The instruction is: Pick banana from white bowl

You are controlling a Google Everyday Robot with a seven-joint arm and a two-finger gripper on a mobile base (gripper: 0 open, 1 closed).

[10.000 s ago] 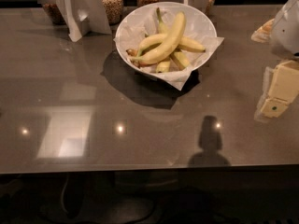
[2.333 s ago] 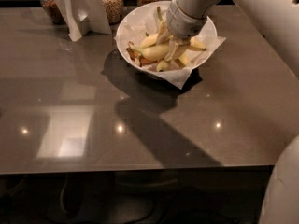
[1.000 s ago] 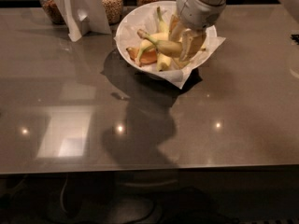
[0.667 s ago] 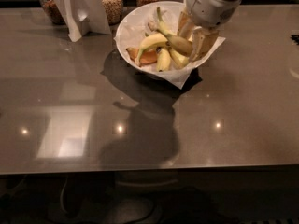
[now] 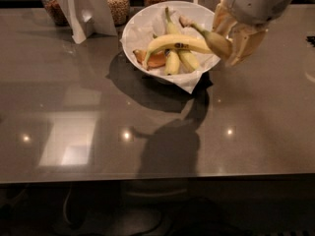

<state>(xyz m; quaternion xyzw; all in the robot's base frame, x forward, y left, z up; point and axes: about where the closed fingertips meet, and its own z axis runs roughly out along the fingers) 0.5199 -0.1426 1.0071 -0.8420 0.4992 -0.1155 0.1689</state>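
The white bowl [image 5: 132,27], lined with crumpled white paper, stands at the back middle of the dark table. My gripper [image 5: 229,39] hangs over the bowl's right rim and is shut on the banana [image 5: 215,41], pale yellow with its greenish stem pointing up and left. The banana is lifted above the bowl's contents. Below it in the bowl lie a curved banana with a dark sticker [image 5: 172,42] and two shorter bananas [image 5: 172,63]. My arm covers the held banana's far end.
An orange-brown piece [image 5: 155,59] lies in the bowl at the left. A white card stand [image 5: 84,10] and glass jars [image 5: 118,2] stand along the back edge. The grey tabletop [image 5: 147,132] stretches toward the front edge.
My gripper has risen and moved right, out of the bowl to its right rim, taking the banana with it. The bananas left in the bowl have stayed in place.
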